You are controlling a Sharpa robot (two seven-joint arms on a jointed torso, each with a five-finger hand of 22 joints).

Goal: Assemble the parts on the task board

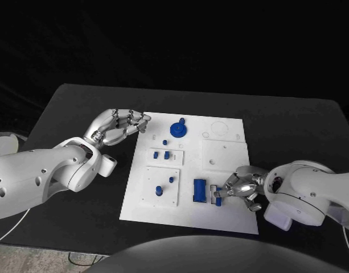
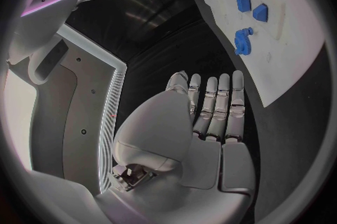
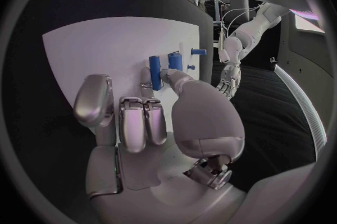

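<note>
Right hand (image 1: 238,189): fingers curled on a small blue part (image 1: 218,200) at the task board (image 1: 224,216) near edge.
Left hand (image 1: 122,126): empty, fingers loosely apart.
Risk: the part could slip from the fingertips or jam askew.

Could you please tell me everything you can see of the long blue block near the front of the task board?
The long blue block is a plain, matte, plastic-looking bar, rectangular and elongated. It rests on the white task board near its front edge, its long side running front to back. Beside it on the right sits a smaller blue piece, which the right hand is touching with its fingertips. The left hand hovers off the board's left edge.
</note>
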